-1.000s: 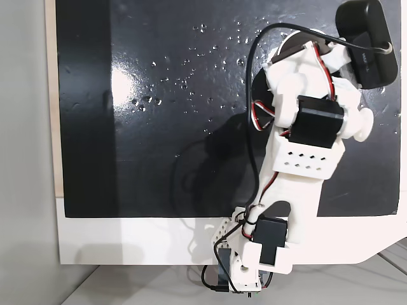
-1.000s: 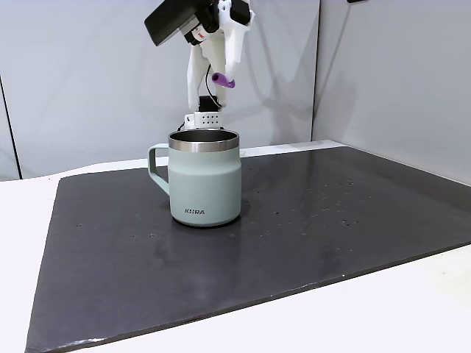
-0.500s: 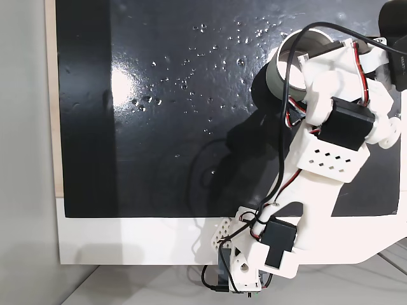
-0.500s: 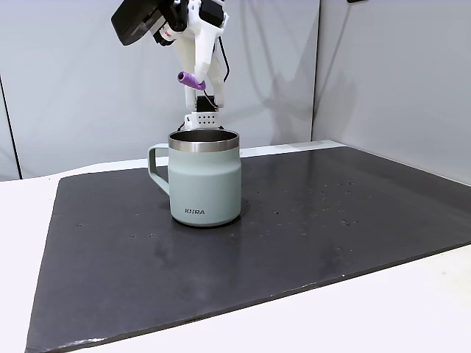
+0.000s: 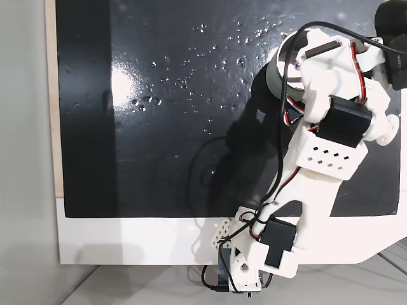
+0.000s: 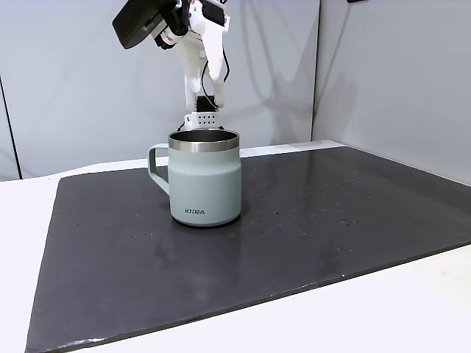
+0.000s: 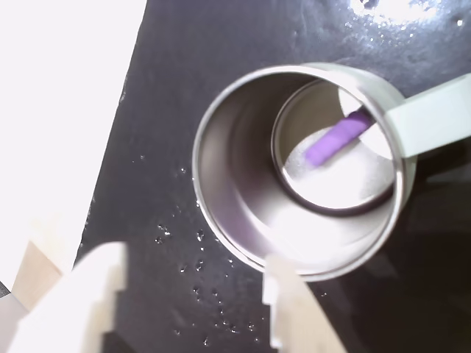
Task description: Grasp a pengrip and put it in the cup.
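**Pengrip dropped into cup, gripper empty above it**

Since half a second ago the pengrip has left the fingers: then it was pinched at the gripper tip above the mug, now the side fixed view shows the gripper (image 6: pixel 211 73) with nothing purple in it. Arm pose barely changed, shifted slightly over the mug.

Wrist view: pengrip (image 7: pixel 336 137) lies on the shiny steel bottom of the cup (image 7: pixel 221 198), toward the upper right of the floor, tilted diagonally, its upper end near the inner wall. Cup handle (image 7: pixel 430 118) sticks out to the right in this view. Two white fingers (image 7: pixel 293 309) show at the bottom edge, spread wide apart, holding nothing, dark mat (image 7: pixel 184 73) visible between them.

Side fixed view: cup (image 6: pixel 204 176) stands upright on the dark mat (image 6: pixel 331 220), handle to the left, pale grey-green outside with steel rim. Gripper hangs well above the rim, behind the mug.

Top-down fixed view: arm (image 5: pixel 321 165) reaches from the white table edge (image 5: pixel 127 241) up to the top right, covering most of the cup (image 5: pixel 280 63); only part of the rim shows. A tiny purple speck shows inside the cup, too small to tell more.
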Robot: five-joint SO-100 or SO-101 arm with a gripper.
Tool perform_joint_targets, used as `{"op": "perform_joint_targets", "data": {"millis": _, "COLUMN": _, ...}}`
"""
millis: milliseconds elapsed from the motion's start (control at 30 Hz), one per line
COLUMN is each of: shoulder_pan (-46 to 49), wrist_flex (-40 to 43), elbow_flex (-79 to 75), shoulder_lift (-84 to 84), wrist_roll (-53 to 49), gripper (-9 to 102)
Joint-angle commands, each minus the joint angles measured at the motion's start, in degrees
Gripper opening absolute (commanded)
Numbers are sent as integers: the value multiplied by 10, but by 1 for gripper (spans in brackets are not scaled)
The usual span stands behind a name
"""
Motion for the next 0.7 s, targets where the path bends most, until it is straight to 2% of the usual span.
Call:
{"op": "perform_joint_targets", "data": {"millis": 0, "shoulder_pan": -6, "wrist_flex": 10, "elbow_flex": -9, "shoulder_lift": 32, "wrist_roll": -4, "gripper": 30}}
{"op": "perform_joint_targets", "data": {"millis": 667, "shoulder_pan": 10, "wrist_flex": 14, "elbow_flex": -9, "shoulder_lift": 32, "wrist_roll": -16, "gripper": 30}}
